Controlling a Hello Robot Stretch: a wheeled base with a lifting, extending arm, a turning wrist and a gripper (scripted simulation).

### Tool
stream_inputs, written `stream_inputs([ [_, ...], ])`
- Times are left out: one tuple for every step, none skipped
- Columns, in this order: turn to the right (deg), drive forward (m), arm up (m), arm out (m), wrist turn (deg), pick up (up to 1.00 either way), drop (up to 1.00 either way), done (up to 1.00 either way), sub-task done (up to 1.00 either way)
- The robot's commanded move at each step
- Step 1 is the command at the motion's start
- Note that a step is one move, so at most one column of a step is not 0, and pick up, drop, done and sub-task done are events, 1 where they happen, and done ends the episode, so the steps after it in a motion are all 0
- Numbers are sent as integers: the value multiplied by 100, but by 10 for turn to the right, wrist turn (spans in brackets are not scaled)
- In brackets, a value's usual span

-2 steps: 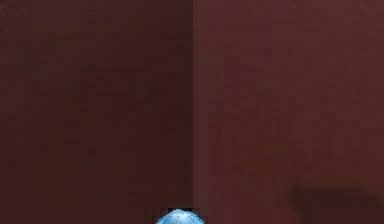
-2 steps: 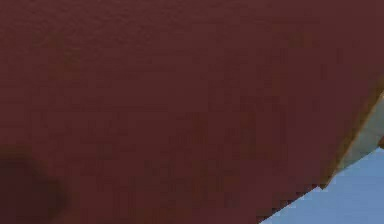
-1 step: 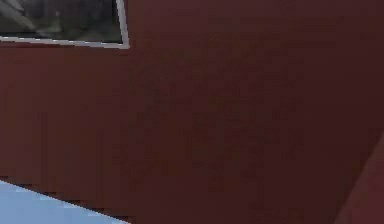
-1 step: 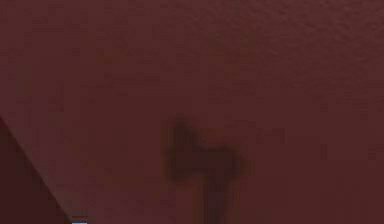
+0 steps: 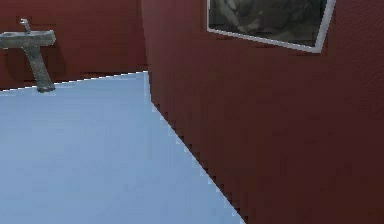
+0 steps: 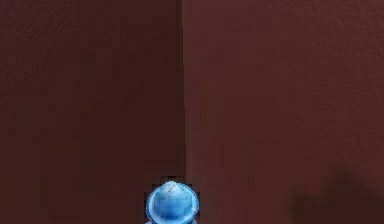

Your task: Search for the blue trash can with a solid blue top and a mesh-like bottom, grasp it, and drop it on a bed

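A small round blue thing (image 6: 172,203) with a paler centre sits at the arm side view's bottom edge, just left of the middle. Its outline is a smooth dome, and its lower part is cut off by the picture's edge. Behind it rises a dark red wall (image 6: 100,90) with an upright seam (image 6: 182,90) running down to the blue thing.
In the forward view a pale blue floor (image 5: 90,150) spreads across the left and centre. A dark red wall (image 5: 290,130) runs close along the right, with a framed picture (image 5: 270,22) hung high on it. A grey pedestal sink (image 5: 35,55) stands at the far left.
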Motion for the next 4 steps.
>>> stream_inputs([
  [0, 0, 46, 0, 0, 0, 0, 0, 0],
  [0, 0, 0, 26, 0, 0, 0, 0, 0],
  [0, 0, 0, 0, 450, 0, 0, 0, 0],
  [0, 0, 0, 0, 450, 0, 0, 0, 0],
])
